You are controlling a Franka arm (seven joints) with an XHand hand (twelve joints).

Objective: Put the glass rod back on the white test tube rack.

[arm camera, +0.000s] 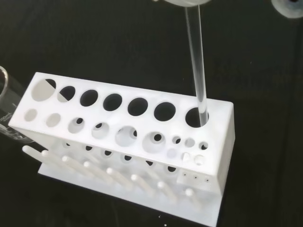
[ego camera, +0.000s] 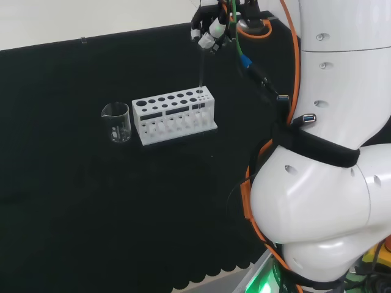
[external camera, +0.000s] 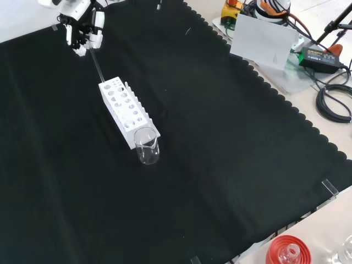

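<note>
Nearest you in the front view, the clear beaker stands empty, touching the white test tube rack at the rack's 5 o'clock end. At the rack's 11 o'clock end, the glass rod has its lower tip in the end corner hole. Your hand has its fingers curled round the rod's top, pinching it.

Beaker stands touching or just beside one end of white rack; approach from that end blocked. Hand w/ glass rod occupies space above opposite end, rod tip at end hole. Black cloth bare on rack's long sides, plenty of room there.
</note>
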